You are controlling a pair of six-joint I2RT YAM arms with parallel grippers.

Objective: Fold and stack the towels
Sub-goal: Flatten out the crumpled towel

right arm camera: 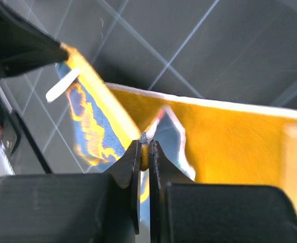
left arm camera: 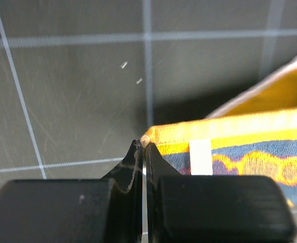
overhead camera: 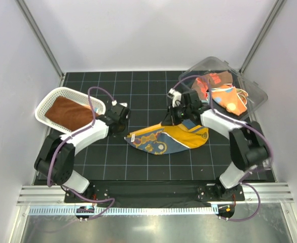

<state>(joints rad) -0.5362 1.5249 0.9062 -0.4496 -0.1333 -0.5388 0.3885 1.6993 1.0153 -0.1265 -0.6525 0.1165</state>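
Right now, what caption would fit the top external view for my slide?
The left gripper and right gripper pinch the yellow-blue towel between white basket and clear bin.

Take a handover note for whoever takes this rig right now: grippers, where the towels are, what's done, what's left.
Left gripper: shut on a corner of the yellow and blue towel.
Right gripper: shut on another edge of it.
That towel lies partly folded on the black mat. The brown towel is in the white basket; the orange towels are in the clear bin.
Done: perhaps the brown towel.
Left: finish this fold, do the bin's towels, stack.
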